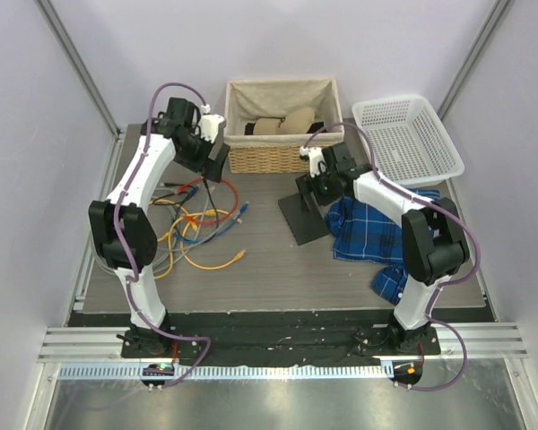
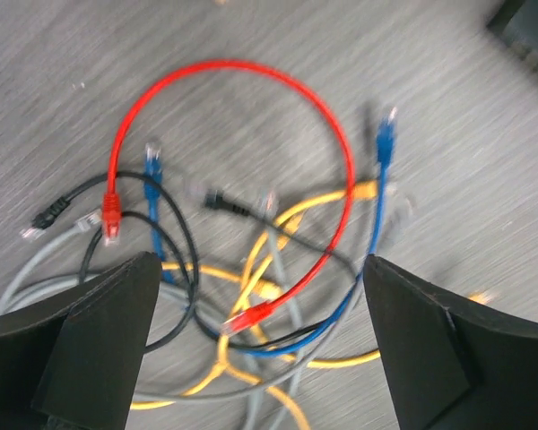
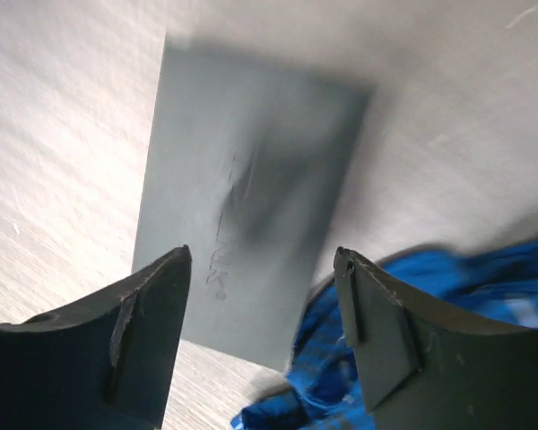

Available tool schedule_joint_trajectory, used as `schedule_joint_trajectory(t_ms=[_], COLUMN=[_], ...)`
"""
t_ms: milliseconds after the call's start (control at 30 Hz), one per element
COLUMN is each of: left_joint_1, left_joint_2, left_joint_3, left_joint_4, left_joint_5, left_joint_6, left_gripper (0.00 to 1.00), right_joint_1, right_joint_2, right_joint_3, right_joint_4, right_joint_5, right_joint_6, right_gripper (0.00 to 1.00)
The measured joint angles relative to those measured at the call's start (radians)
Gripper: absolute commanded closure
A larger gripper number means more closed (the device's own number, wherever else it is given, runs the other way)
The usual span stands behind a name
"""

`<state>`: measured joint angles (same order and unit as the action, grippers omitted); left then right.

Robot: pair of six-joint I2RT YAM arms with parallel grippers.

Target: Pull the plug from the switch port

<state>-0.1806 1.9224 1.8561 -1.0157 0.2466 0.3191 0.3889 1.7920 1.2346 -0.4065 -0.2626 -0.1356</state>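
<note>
The switch [image 1: 302,215] is a flat black box lying on the table's middle, beside a blue plaid cloth. In the right wrist view it [image 3: 242,170] fills the centre, faint lettering on top; its sockets are not visible and I see no cable joined to it. My right gripper [image 1: 310,192] hovers open just above it [image 3: 262,255], with nothing between the jaws. My left gripper [image 1: 217,159] is open and empty above a tangle of loose cables [image 1: 197,219]; in its wrist view [image 2: 260,264] a red cable [image 2: 233,64], blue, yellow, grey and black cables lie below.
A wicker basket [image 1: 282,121] with items stands at the back centre. A white plastic basket [image 1: 408,134] is at the back right. The blue plaid cloth [image 1: 377,228] lies right of the switch and touches its edge [image 3: 403,305].
</note>
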Motion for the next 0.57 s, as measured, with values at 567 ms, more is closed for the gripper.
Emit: schedule_joint_trajectory(t_ms=[567], left_joint_1=[-0.013], left_joint_2=[-0.145], left_joint_3=[0.261], left_joint_4=[0.224], left_joint_5=[-0.089], left_joint_6=[-0.373], left_gripper=[0.0], right_joint_1=[0.0], right_joint_2=[-0.162], right_joint_3=[0.355], right_joint_4=[-0.183], right_joint_5=[0.395], right_joint_6=[0.004], right_gripper=[0.09])
